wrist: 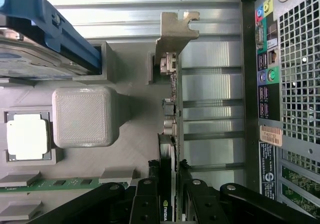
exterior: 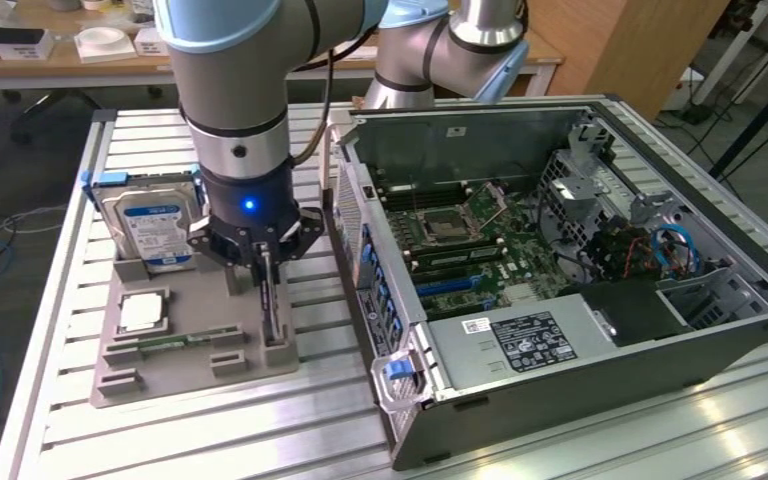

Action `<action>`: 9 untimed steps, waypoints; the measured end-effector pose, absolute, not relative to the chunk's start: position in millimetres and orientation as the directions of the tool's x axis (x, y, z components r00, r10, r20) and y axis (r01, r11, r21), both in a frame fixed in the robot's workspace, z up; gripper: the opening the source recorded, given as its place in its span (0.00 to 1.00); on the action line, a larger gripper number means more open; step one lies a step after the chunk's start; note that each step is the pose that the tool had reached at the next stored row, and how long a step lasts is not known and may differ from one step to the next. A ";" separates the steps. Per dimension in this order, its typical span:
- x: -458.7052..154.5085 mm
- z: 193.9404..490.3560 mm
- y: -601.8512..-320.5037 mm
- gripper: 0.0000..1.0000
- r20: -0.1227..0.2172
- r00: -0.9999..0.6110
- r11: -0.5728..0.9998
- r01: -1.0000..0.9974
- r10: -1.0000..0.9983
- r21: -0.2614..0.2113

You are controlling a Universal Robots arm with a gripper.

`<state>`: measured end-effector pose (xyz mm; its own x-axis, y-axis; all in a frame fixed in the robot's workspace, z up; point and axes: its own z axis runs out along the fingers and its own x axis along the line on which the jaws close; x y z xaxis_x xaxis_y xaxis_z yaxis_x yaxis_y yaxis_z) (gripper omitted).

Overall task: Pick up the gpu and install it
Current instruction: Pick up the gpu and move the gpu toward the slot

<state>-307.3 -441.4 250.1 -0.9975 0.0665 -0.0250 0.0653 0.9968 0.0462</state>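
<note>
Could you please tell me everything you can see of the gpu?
The gpu is a thin card standing on edge in a slot of the grey holder, beside the open computer case. A silver metal bracket caps one end; an NVIDIA logo shows by the gripper, which straddles its top edge.

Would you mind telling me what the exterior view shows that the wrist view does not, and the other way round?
The exterior view adds the arm and the inside of the open computer case: motherboard, blue cables and labelled power supply. The wrist view adds the case's rear ports, the silver bracket of the gpu and its NVIDIA logo. Both share the gpu standing on edge in the gray holder with the gripper at it, plus the hard drive and processor chip.
</note>
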 end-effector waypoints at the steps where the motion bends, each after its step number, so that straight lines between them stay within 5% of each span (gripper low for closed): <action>1: -307.3 250.2 -441.4 0.26 -0.025 -0.997 0.997 0.065 0.067 0.046; 9: -307.3 261.6 -441.4 0.26 -0.025 -0.997 0.997 0.065 0.067 0.046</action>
<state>-307.3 -441.4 261.6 -0.9975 0.0666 -0.0249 0.0654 0.9968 0.0461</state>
